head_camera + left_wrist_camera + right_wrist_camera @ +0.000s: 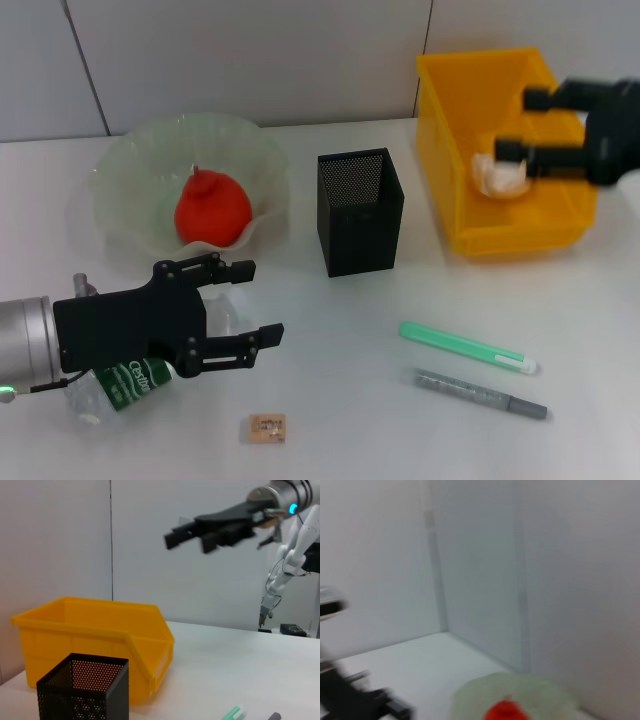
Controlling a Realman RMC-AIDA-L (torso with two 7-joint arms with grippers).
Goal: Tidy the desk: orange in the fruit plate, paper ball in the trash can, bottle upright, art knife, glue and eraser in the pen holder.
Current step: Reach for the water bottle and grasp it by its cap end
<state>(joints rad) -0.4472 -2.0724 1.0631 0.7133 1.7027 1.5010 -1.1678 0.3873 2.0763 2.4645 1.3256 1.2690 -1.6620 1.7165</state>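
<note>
The orange sits in the pale green fruit plate. A crumpled paper ball lies inside the yellow trash can. My right gripper hovers open just above it, holding nothing. The bottle with a green label lies on its side at the front left. My left gripper is open right over it. The black mesh pen holder stands mid-table. The green art knife, grey glue and small eraser lie on the table.
The white table ends at a grey panelled wall behind. The pen holder stands between the fruit plate and the trash can, with a gap on each side. The art knife and glue lie side by side at the front right.
</note>
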